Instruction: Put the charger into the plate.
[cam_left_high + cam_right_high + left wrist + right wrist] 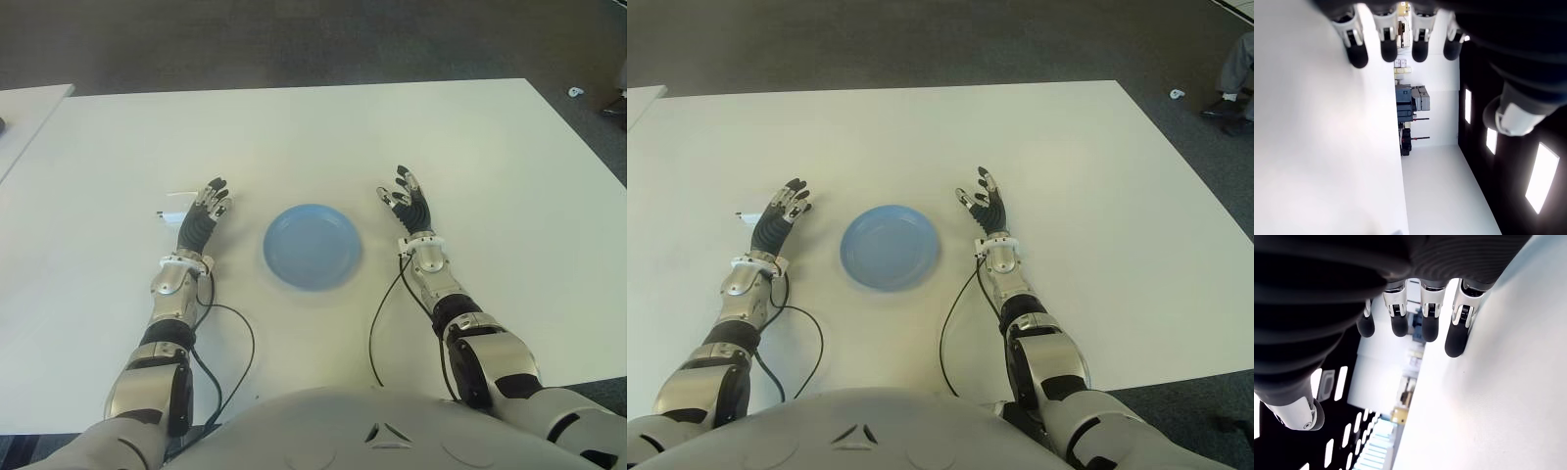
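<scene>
A round blue plate (313, 246) lies on the white table (313, 137), between my two hands. The white charger (176, 208) sits on the table just left of my left hand (208, 203), partly hidden behind its fingers. That hand is open, fingers stretched forward, holding nothing. My right hand (403, 196) shows right of the plate, also open with spread fingers and nothing in it. In the wrist views both sets of fingers (1386, 44) (1425, 308) point out straight over the table.
Black cables (230, 343) run from both forearms across the near table. A second white table (24, 113) edge shows at the far left. A person's shoe (1225, 106) and a small white object (1177, 94) are on the floor at the far right.
</scene>
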Motion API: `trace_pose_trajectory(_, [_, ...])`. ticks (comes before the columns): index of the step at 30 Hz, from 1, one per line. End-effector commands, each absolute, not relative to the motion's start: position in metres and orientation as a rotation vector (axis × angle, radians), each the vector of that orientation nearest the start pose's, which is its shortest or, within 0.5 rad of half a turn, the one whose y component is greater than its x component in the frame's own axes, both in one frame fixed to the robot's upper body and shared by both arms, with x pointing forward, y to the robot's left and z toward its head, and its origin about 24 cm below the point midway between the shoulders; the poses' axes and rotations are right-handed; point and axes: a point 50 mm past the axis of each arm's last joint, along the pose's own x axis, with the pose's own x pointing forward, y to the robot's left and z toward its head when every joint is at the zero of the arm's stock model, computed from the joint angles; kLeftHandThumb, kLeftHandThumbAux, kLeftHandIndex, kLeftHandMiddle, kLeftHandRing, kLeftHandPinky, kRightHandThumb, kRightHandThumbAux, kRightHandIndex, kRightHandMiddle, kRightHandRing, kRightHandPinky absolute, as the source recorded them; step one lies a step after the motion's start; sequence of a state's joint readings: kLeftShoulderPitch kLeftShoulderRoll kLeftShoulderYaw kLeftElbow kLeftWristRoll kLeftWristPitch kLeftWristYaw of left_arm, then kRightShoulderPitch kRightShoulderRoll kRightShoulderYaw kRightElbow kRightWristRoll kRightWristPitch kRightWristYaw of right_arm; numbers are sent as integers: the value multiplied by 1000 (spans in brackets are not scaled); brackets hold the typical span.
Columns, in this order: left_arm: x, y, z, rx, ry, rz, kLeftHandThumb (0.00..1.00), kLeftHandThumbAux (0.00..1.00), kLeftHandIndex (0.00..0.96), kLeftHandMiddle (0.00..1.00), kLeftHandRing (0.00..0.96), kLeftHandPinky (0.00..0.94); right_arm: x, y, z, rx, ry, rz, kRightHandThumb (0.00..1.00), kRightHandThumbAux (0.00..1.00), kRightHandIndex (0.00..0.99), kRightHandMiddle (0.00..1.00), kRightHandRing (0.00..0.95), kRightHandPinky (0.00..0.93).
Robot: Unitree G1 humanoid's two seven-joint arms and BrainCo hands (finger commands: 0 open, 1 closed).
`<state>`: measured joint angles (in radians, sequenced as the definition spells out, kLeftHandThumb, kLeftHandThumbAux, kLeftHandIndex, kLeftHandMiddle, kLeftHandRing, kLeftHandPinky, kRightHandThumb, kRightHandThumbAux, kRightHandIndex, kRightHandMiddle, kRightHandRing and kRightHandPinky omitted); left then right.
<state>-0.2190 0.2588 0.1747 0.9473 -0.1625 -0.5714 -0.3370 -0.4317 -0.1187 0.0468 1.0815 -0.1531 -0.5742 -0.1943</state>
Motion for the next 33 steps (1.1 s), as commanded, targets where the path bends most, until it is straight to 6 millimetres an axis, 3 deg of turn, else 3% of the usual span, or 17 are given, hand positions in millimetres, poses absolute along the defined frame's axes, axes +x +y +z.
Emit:
trace_pose_trajectory(1, [225, 238, -68, 69, 303, -64, 11, 561, 11, 66, 78, 113, 256, -156, -75, -304, 317, 46, 257, 571, 1, 59, 79, 135])
trace_pose_trajectory(7, [224, 238, -65, 171, 298, -90, 71, 610, 33, 78, 93, 135, 256, -156, -74, -303, 312, 48, 250, 575, 1, 59, 76, 130])
trace_pose_trajectory(13, [226, 235, -31, 432, 190, -225, 262, 648, 130, 178, 192, 243, 256, -155, -74, -302, 309, 47, 246, 583, 4, 60, 74, 130])
trace_pose_trajectory(19, [236, 225, 7, 775, 61, -360, 304, 644, 184, 270, 304, 385, 256, -153, -75, -301, 309, 49, 241, 587, 5, 59, 73, 128])
trace_pose_trajectory(23, [229, 221, 36, 955, -29, -383, 348, 628, 239, 339, 379, 464, 255, -151, -75, -302, 308, 49, 243, 586, 4, 56, 72, 127])
trace_pose_trajectory(30, [212, 218, 42, 983, -86, -227, 499, 615, 316, 432, 464, 532, 255, -151, -74, -303, 304, 44, 256, 592, 9, 58, 73, 129])
trace_pose_trajectory(33, [211, 216, 45, 932, -115, -143, 639, 672, 384, 472, 515, 591, 255, -151, -74, -306, 299, 41, 278, 605, 14, 64, 78, 138])
